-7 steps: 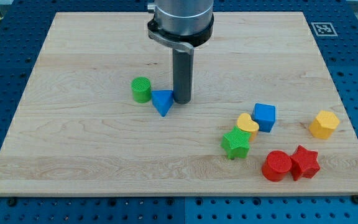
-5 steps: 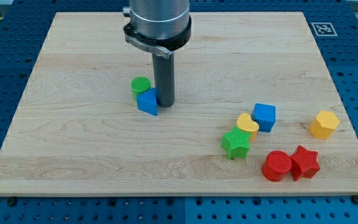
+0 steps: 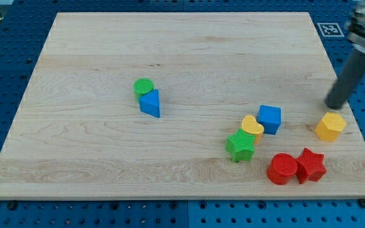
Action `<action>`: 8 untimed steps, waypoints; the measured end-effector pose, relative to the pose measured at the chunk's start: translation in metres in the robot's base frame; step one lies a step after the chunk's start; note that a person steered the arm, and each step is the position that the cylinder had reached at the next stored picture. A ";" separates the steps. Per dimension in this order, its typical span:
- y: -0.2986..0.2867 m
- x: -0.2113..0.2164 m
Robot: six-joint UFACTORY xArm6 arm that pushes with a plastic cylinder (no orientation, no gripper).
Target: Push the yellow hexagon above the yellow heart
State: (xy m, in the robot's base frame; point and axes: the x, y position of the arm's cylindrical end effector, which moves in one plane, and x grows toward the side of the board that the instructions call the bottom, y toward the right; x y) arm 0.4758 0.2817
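My tip (image 3: pixel 334 106) hovered just at twelve o'clock of the yellow plastic hexagon block (image 3: pixel 330 126); the yellow plastic heart block (image 3: pixel 252 126) lay at nine o'clock. No pincer showed.

No readable words or numbers. Only a black-and-white square marker (image 3: pixel 331 29) sits just off the board (image 3: pixel 106 57), at its 1 o'clock corner.

We see bright, even light over the table (image 3: pixel 106 152); shadows beneath the blocks are faint and short; no glare; near the right edge our rod (image 3: pixel 347 79) smears with motion blur.
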 end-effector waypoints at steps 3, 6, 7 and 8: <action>-0.011 0.044; -0.024 0.062; -0.062 0.067; -0.108 0.065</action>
State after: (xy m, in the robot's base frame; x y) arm 0.5412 0.1735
